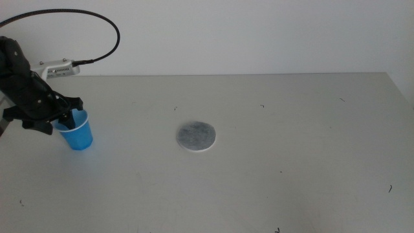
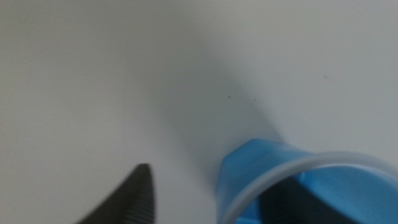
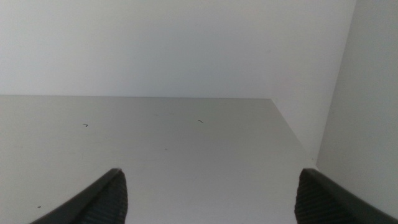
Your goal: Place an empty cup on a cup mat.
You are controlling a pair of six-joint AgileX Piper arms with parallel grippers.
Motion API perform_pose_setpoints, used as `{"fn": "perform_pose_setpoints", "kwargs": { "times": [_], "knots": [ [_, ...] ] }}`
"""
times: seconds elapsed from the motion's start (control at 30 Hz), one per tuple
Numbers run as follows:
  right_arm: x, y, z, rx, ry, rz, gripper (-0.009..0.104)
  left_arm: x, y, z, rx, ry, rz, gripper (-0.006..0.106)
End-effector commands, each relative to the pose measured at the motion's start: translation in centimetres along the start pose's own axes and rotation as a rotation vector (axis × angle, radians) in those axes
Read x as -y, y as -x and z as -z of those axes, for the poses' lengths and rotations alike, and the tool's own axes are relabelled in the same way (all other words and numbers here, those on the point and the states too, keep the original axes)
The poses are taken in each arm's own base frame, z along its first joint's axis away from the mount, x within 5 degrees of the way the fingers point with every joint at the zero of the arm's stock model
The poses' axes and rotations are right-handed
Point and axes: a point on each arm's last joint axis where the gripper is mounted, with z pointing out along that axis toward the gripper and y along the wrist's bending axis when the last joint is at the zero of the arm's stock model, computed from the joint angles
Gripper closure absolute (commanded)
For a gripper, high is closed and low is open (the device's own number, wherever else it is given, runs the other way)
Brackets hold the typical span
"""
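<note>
The blue cup (image 1: 77, 133) stands upright on the table at the far left. My left gripper (image 1: 65, 119) is at its rim, reaching in from the left. In the left wrist view the cup (image 2: 261, 163) fills the lower right. One dark jaw stands outside the cup wall with a gap to it, and a dark shape inside the cup looks like the other jaw. The left gripper (image 2: 221, 190) is open astride the wall. The grey cup mat (image 1: 196, 136) lies flat at the table's middle, apart from the cup. My right gripper (image 3: 208, 186) is open, empty and out of the middle view.
A black cable (image 1: 97, 19) loops above the left arm against the white wall. The table's far edge (image 1: 259, 74) meets that wall. In the right wrist view a table corner (image 3: 273, 99) and side wall show.
</note>
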Motion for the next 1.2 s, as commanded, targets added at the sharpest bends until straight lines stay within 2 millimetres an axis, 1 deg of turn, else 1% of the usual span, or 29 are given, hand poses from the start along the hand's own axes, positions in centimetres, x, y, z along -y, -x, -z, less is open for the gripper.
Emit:
{"fn": "perform_pose_setpoints", "kwargs": {
  "times": [0.0,0.03,0.07,0.1,0.13,0.23,0.3,0.37,0.43,0.57,0.63,0.73,0.83,0.93,1.07,1.17],
  "knots": [
    [0.0,1.2,0.3,0.109,0.002,0.017,0.001,0.6,1.5,3.3,0.12,-0.031,-0.004,0.071],
    [0.0,1.2,0.3,0.109,0.002,0.017,0.001,0.7,1.5,3.4,0.116,-0.039,-0.004,0.081],
    [0.0,1.2,0.3,0.109,0.002,0.017,0.001,0.8,1.6,3.6,0.108,-0.048,-0.003,0.095],
    [0.0,1.2,0.3,0.109,0.002,0.017,0.001,1.0,1.6,3.8,0.101,-0.055,-0.006,0.1],
    [0.0,1.2,0.3,0.109,0.002,0.017,0.001,1.1,1.7,4.1,0.098,-0.056,-0.012,0.1],
    [0.0,1.2,0.3,0.109,0.002,0.017,0.001,2.3,2.0,5.3,0.098,-0.069,-0.044,0.1],
    [0.0,1.2,0.3,0.109,0.002,0.017,0.001,4.0,2.5,6.3,0.115,-0.085,-0.082,0.1],
    [0.0,1.2,0.3,0.109,0.002,0.017,0.001,5.9,2.8,7.2,0.122,-0.106,-0.118,0.1],
    [0.0,1.2,0.3,0.109,0.002,0.017,0.001,8.2,3.1,8.2,0.135,-0.133,-0.148,0.1],
    [0.0,1.2,0.3,0.109,0.002,0.017,0.001,13.2,2.9,9.6,0.177,-0.189,-0.22,0.1],
    [0.0,1.2,0.3,0.109,0.002,0.017,0.001,15.7,2.5,10.0,0.189,-0.218,-0.252,0.1],
    [0.0,1.2,0.3,0.109,0.002,0.017,0.001,18.9,1.8,9.8,0.189,-0.255,-0.29,0.1],
    [0.0,1.2,0.3,0.109,0.002,0.017,0.001,21.7,0.9,9.0,0.192,-0.284,-0.335,0.1],
    [0.0,1.2,0.3,0.109,0.002,0.017,0.001,23.7,0.2,8.1,0.194,-0.305,-0.354,0.1],
    [0.0,1.2,0.3,0.109,0.002,0.017,0.001,25.0,-0.5,6.5,0.162,-0.31,-0.371,0.1],
    [0.0,1.2,0.3,0.109,0.002,0.017,0.001,25.1,-0.7,5.4,0.138,-0.306,-0.37,0.1]
  ]
}}
